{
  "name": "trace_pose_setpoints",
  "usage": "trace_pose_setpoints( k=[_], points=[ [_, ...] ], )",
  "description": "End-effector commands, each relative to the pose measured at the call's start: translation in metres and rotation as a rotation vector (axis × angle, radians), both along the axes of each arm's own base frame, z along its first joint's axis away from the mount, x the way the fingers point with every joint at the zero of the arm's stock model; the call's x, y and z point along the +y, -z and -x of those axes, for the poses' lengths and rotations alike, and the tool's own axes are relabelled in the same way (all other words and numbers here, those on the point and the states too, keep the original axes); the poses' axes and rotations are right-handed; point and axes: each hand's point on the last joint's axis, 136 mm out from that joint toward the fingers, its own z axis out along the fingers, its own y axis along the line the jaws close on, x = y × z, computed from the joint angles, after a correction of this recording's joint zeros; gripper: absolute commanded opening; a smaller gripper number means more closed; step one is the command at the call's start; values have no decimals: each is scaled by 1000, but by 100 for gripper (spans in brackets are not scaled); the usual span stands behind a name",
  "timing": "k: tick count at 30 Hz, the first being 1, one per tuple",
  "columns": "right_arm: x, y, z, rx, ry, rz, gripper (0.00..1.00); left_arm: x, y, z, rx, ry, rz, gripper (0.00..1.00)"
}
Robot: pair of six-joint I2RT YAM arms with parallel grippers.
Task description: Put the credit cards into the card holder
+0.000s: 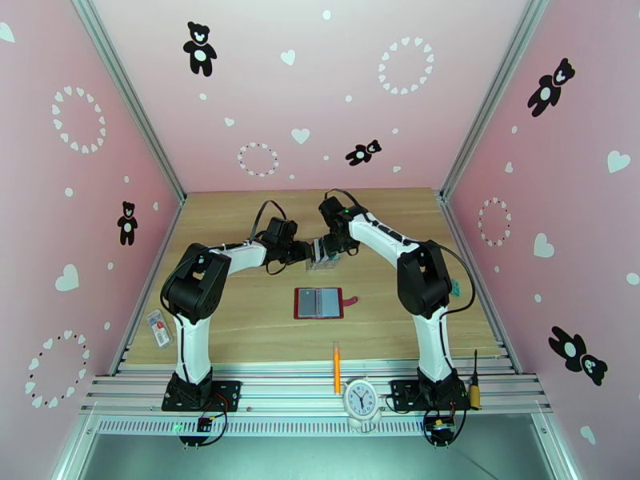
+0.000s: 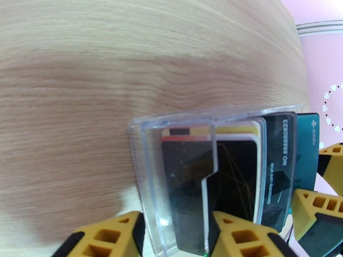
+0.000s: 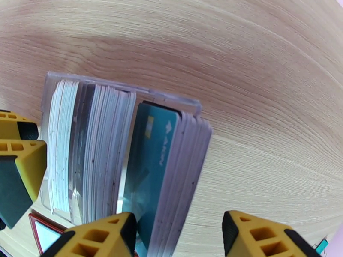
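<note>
A clear plastic rack [image 1: 323, 261] packed with credit cards [image 3: 150, 168] stands mid-table, with both grippers at it. My left gripper [image 2: 176, 240] grips the rack's [image 2: 145, 159] end section, its fingers [image 2: 107, 236] pressing the clear walls, dark cards [image 2: 188, 180] between them. My right gripper [image 3: 180, 236] is open and straddles the teal-fronted stack; one finger [image 3: 103, 236] touches the teal card, and there is a gap at the other finger. The card holder [image 1: 318, 303], a red wallet, lies open and flat nearer the arms, and its corner [image 3: 36, 230] shows beside the rack [image 3: 120, 88].
An orange pen [image 1: 337, 366] and a small white clock [image 1: 361, 398] sit at the near edge. A small packet [image 1: 160, 327] lies at the left edge, a yellow-handled tool [image 1: 475, 382] at the right. Pink walls enclose the wooden table [image 1: 240, 314].
</note>
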Motion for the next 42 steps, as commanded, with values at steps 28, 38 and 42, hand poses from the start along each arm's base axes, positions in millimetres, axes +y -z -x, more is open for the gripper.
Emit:
trace_pose_setpoints(
  k=[28, 38, 42],
  points=[
    [9, -13, 0, -5, -37, 31, 14, 22, 33, 16, 110, -31, -101, 45],
    [19, -26, 7, -9, -48, -29, 1, 21, 32, 17, 107, -25, -95, 45],
    [25, -31, 12, 3, -51, -74, 0, 19, 30, 16, 103, -21, -85, 45]
  ],
)
